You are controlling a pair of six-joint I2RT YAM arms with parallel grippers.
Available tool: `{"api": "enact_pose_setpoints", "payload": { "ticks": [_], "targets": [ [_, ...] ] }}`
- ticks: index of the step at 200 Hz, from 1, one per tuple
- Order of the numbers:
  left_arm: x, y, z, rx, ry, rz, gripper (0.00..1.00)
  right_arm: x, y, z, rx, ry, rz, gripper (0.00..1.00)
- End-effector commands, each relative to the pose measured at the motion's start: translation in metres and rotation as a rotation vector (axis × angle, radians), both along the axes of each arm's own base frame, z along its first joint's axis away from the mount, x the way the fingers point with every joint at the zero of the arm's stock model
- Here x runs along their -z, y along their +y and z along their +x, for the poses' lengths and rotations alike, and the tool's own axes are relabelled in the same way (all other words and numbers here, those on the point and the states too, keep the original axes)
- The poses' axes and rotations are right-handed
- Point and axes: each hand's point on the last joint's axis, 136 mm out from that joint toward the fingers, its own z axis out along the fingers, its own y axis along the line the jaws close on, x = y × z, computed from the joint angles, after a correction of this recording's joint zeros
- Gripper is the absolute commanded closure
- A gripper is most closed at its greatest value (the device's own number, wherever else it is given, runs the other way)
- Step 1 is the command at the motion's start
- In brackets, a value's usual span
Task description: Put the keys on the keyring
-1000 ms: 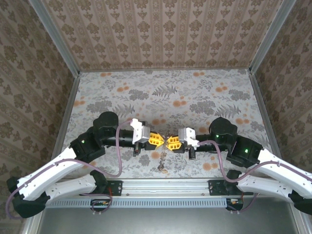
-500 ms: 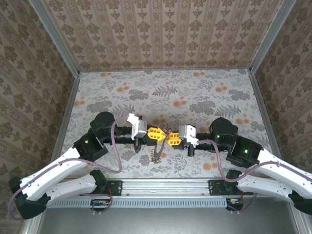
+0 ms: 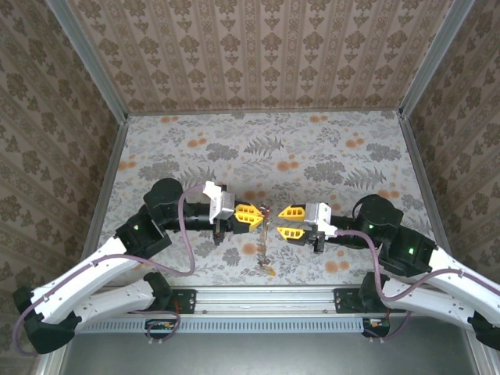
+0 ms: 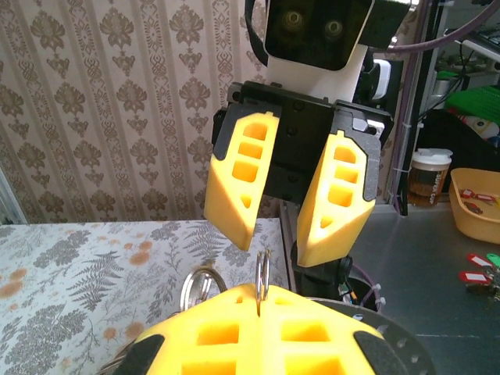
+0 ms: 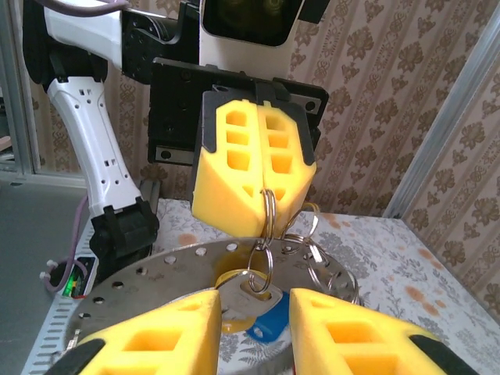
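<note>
My left gripper (image 3: 251, 217) is shut on the keyring (image 4: 262, 275), a thin metal split ring standing edge-on from between its yellow pads; in the left wrist view the gripper (image 4: 262, 301) is at the bottom. From that ring (image 5: 268, 212) a short chain of linked rings (image 5: 322, 258) hangs down (image 3: 265, 242). A silver key (image 5: 251, 291) with blue (image 5: 269, 326) and yellow tags dangles from it. My right gripper (image 3: 287, 213) faces the left one, open, its fingers (image 5: 160, 337) spread either side of the key without touching it, the gripper (image 5: 254, 303) just short of it.
The floral-patterned table (image 3: 312, 156) stretches behind both arms, walled in by patterned panels. In the left wrist view a yellow bowl (image 4: 475, 203) with tagged keys and a cup (image 4: 426, 176) stand off the table on the right. The metal rail (image 3: 258, 295) runs along the near edge.
My right gripper has opened and drawn back to the right, away from the left one. The ring chain and key now hang from the left gripper alone.
</note>
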Motion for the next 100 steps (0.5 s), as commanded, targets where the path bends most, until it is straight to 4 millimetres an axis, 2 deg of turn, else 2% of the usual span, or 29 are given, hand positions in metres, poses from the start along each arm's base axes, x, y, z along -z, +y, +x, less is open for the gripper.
{"api": "enact_pose_setpoints", "payload": {
  "ticks": [1,39,100],
  "targets": [
    [-0.023,0.008,-0.007,0.017,-0.064,-0.058,1.00,-0.013,0.006,0.000,-0.017,-0.001,0.043,0.71],
    [-0.019,0.007,-0.007,0.022,-0.061,-0.040,1.00,-0.013,0.020,-0.001,-0.070,0.019,0.044,0.74],
    [-0.015,0.005,-0.008,0.033,-0.053,-0.027,1.00,-0.013,0.024,0.001,-0.074,0.019,0.060,0.74]
  ]
}}
